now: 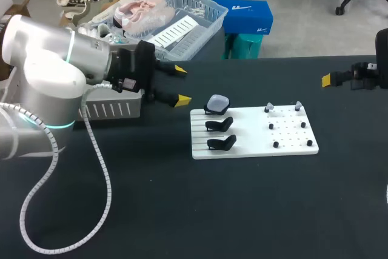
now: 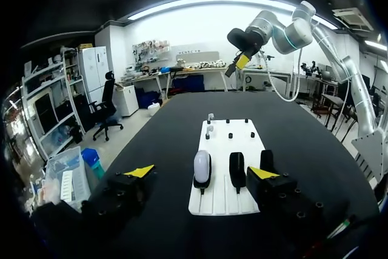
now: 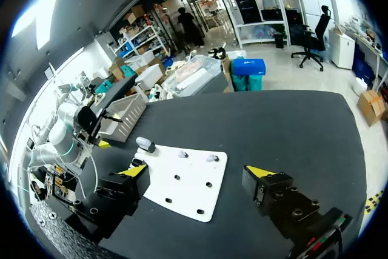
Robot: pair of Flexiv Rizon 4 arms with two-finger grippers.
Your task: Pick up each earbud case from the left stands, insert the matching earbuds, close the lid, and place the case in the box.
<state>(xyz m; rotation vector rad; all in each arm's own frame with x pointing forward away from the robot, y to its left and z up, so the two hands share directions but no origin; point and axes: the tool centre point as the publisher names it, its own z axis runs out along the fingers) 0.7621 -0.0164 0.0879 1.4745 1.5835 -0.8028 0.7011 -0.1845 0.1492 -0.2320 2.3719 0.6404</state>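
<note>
A white board (image 1: 251, 133) lies mid-table with three black stands along its left side. The far stand holds a pale earbud case (image 1: 217, 103); the other two stands (image 1: 219, 124) are bare. Two small earbuds (image 1: 269, 108) sit on pegs at the board's far right. My left gripper (image 1: 181, 84) hangs open just left of the board, and in its wrist view the case (image 2: 202, 162) stands ahead between the open left gripper's (image 2: 200, 172) fingers. My right gripper (image 1: 330, 79) hovers open at the far right, away from the board (image 3: 200, 195); the case (image 3: 145, 144) lies beyond the right gripper (image 3: 196, 171).
A white slotted box (image 1: 115, 110) stands at the table's left, partly hidden under my left arm. A white cable (image 1: 73, 235) loops from that arm over the front left of the table. Black pegs (image 1: 289, 131) dot the board's right half.
</note>
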